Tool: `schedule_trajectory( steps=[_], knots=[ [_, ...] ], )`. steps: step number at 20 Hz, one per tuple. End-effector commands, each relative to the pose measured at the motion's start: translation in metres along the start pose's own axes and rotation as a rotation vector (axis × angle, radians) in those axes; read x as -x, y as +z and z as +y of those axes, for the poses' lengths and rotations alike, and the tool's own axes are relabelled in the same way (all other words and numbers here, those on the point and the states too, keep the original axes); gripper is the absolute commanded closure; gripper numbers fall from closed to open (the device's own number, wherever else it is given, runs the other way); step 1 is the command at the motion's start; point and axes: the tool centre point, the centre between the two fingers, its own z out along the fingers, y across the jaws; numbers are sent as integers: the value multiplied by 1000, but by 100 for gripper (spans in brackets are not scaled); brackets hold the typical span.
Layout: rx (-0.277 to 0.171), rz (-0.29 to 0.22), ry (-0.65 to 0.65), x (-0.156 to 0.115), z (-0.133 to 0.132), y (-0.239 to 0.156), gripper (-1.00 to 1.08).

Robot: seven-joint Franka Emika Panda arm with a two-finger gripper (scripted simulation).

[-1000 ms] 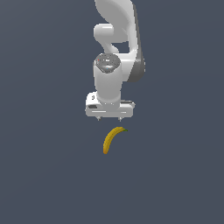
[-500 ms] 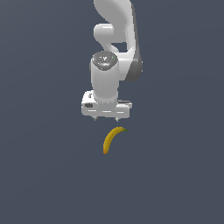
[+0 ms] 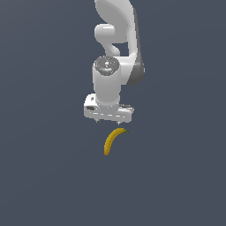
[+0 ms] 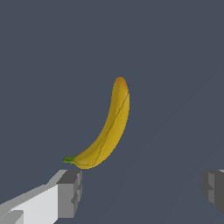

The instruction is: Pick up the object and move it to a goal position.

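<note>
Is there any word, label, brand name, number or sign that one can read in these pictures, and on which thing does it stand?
None: no readable text in either view.
The banana bears only brown lines, no sticker.
The arm and the open pincer are plain white and grey.
The floor is bare grey.

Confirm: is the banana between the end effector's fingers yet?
No. In the wrist view the banana lies beyond the open end effector, untouched.

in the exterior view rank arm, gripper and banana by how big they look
1. arm, largest
2. gripper, open
3. banana, smallest, lying free on the floor
</note>
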Motion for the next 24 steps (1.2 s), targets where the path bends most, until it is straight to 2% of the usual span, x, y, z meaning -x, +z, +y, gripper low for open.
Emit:
schedule_trajectory(
  steps=[1, 16, 24],
  knots=[
    [-3, 0, 38, -1, -2, 6, -92],
    [-24, 5, 407, -11, -23, 62, -92],
    [-28, 8, 543, -13, -30, 83, -92]
  ],
)
